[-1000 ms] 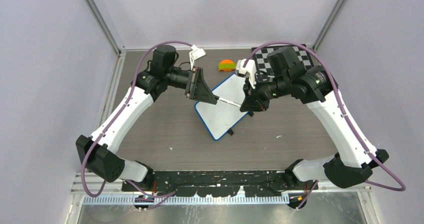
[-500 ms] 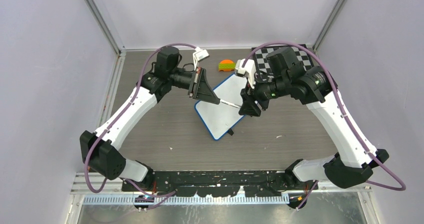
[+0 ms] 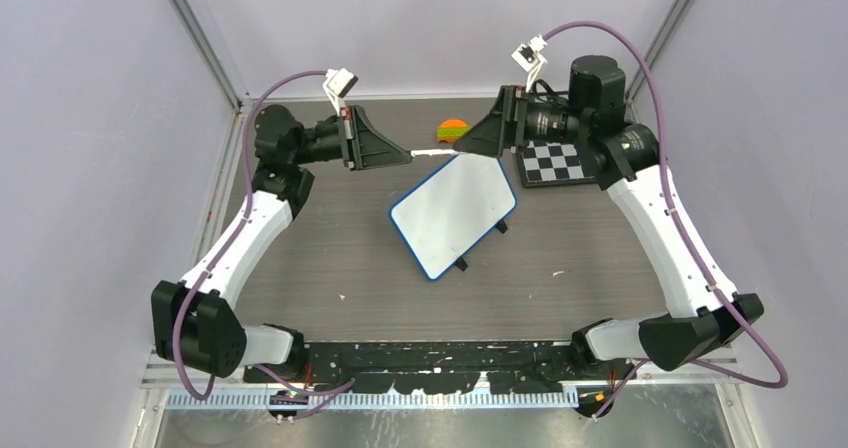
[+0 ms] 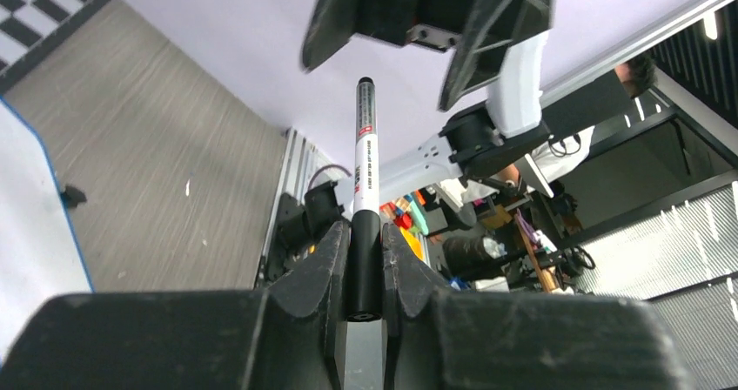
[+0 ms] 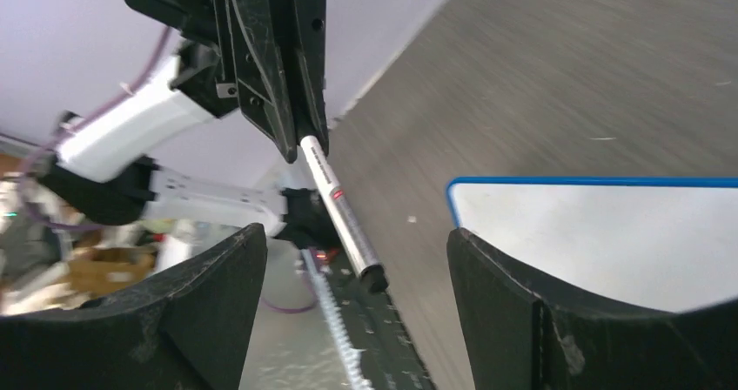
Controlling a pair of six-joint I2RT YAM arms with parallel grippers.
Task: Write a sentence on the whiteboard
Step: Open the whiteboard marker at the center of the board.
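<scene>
The whiteboard [image 3: 455, 213], white with a blue rim, lies slantwise mid-table; its surface is blank. A white marker [image 3: 430, 154] with black ends hangs level in the air behind it. My left gripper [image 3: 405, 155] is shut on the marker's [image 4: 365, 159] thick black end. My right gripper [image 3: 462, 148] faces it from the other side, open. The marker's [image 5: 339, 207] free end points into the gap between the right jaws and touches neither. The whiteboard [image 5: 600, 233] shows below the right gripper [image 5: 357, 251].
A black-and-white checkered board [image 3: 556, 161] lies at the back right under the right arm. A small orange and green object [image 3: 454, 130] sits at the back centre. Grey walls with metal posts close in the table.
Both arms rose and drew back from over the whiteboard. The left gripper shut on the marker and the right gripper opened off it, so the marker passed from right to left.
</scene>
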